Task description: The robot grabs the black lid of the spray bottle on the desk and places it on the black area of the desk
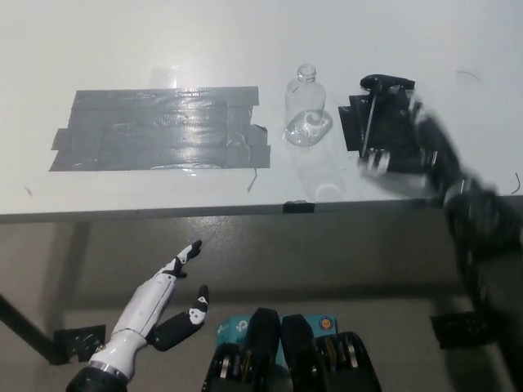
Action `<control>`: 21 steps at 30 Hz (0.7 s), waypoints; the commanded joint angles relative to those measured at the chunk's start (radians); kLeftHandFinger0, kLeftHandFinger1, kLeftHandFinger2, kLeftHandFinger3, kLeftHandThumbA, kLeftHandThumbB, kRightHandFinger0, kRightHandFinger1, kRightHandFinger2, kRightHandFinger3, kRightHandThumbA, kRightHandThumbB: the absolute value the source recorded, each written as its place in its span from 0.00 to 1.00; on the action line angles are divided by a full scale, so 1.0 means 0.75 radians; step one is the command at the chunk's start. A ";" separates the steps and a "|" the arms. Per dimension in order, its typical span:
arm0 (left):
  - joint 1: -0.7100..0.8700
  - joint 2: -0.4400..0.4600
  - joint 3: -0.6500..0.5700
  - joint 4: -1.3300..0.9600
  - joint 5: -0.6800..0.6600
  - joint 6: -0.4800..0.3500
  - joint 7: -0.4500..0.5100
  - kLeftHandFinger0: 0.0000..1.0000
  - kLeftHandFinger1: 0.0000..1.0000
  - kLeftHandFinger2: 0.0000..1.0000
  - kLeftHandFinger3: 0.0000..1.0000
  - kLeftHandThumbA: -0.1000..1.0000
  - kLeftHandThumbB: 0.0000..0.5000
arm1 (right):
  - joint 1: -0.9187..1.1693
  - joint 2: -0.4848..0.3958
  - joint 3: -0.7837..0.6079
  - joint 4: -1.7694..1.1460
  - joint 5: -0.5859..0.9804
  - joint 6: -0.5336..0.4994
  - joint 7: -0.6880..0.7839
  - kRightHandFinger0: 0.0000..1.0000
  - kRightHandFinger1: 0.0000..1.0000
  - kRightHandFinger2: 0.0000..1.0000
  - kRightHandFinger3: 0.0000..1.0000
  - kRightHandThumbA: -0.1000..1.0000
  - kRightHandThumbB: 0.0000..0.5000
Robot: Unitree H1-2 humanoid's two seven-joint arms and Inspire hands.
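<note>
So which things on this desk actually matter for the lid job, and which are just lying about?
Part of the job:
- black spray-trigger lid
- black taped patch
- clear plastic bottle
- blurred black right hand

Just lying about:
- large grey tape patch
- white left hand, resting below the desk

black lid (384,83), clear bottle (306,108), grey tape patch (159,129).
</note>
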 commanded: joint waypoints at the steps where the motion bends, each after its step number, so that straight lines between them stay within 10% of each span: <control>1: -0.048 -0.038 0.069 0.043 -0.126 -0.077 0.065 0.83 0.95 1.00 1.00 0.37 0.20 | 0.497 0.017 0.053 -1.054 -0.168 -0.096 -0.037 1.00 1.00 1.00 1.00 1.00 0.53; 21: 0.225 -0.035 0.076 0.017 -0.123 -0.134 0.054 0.84 0.94 1.00 1.00 0.29 0.21 | 0.976 0.009 0.094 -0.840 -0.221 -0.286 -0.014 1.00 1.00 1.00 1.00 0.90 0.50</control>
